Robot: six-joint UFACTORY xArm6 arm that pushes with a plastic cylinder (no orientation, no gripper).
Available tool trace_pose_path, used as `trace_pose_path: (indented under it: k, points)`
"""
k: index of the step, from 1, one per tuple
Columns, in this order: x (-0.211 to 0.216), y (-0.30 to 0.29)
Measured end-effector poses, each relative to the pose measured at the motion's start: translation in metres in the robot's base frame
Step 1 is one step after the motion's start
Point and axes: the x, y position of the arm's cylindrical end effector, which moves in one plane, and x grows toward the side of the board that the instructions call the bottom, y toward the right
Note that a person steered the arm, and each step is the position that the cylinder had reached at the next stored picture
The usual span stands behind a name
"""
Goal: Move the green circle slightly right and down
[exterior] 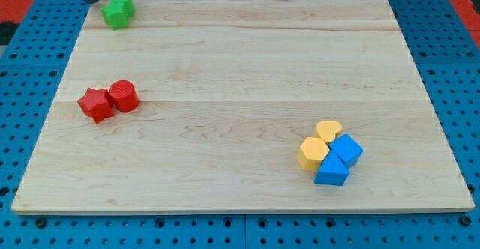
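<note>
My tip point(91, 0) is at the top left corner of the view, right at the upper left corner of the wooden board point(240, 91). It is only a plain dark rod, so it has nothing that opens or closes and it holds nothing; most of the rod is cut off by the top edge of the view. Just to the right of my tip there is a green group point(118, 10). It looks like two green pieces pressed together, and I cannot tell clearly which part is the circle and which is another shape. My tip is very near its left side, but I cannot say if it touches it or not. This green group sits close to the top edge of the board, in the left corner. Lower down on the left side, well apart from the green pieces, a red star point(95, 104) and a red cylinder point(123, 96) touch each other, the star at the left. Far away, near the bottom right of the board, four blocks are packed together: a yellow heart-like block point(328, 130) on top, a yellow hexagon point(313, 153) at the left, a blue cube point(346, 150) at the right, and a blue triangle point(331, 172) at the bottom.
</note>
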Motion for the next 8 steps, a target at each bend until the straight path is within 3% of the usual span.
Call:
trace_pose_path:
  k: [8]
  points:
    - [0.013,0.098]
